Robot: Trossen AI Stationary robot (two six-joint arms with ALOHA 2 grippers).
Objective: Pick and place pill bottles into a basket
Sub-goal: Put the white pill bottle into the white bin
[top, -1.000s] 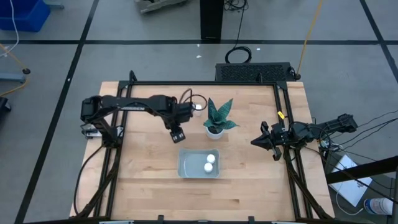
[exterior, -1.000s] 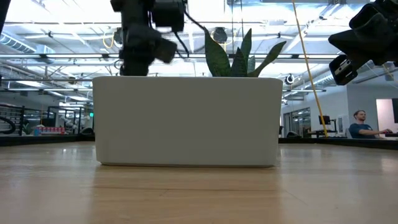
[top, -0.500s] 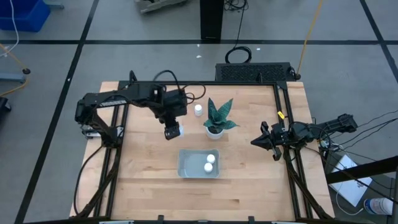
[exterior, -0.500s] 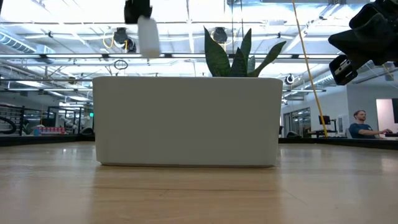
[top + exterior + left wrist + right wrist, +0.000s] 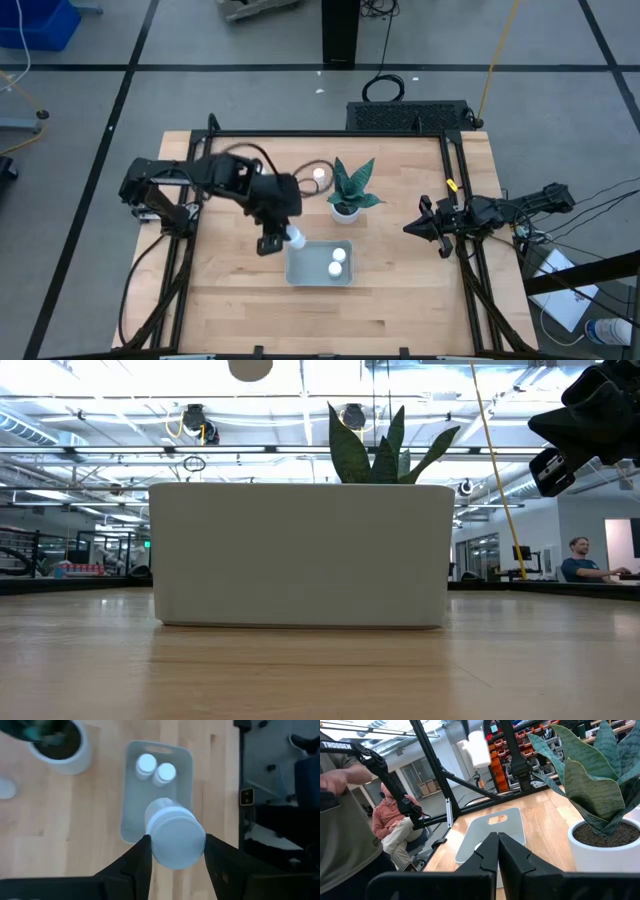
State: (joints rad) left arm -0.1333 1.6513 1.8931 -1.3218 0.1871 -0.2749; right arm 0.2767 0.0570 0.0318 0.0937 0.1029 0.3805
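My left gripper (image 5: pixel 281 240) hangs above the basket's left end, shut on a white pill bottle (image 5: pixel 177 836). The light grey basket (image 5: pixel 300 271) lies near the table's middle with two white pill bottles (image 5: pixel 337 261) standing in it. Another pill bottle (image 5: pixel 319 173) stands on the table left of the potted plant (image 5: pixel 350 190). In the low view the held bottle's lower end (image 5: pixel 250 368) shows well above the basket's wall (image 5: pixel 300 555). My right gripper (image 5: pixel 413 228) waits shut at the table's right side. My left gripper pinches the pill bottle between its two fingers (image 5: pixel 140 862), one on each of its round sides (image 5: pixel 156 847). The fingers slant steeply down from above. The bottle is lifted clear and hangs below the fingers, over the basket's left end.
The potted plant stands just behind the basket, its leaves (image 5: pixel 385 445) rising above the basket's wall. A dark frame (image 5: pixel 455 200) runs along the table's edges. People sit in the room beyond the table (image 5: pixel 395 825).
My left gripper has lifted a pill bottle clear of the table left of the plant. It has risen and swung toward the near edge, ending over the basket's left end. In the low view the bottle has climbed almost out of the top of the picture.
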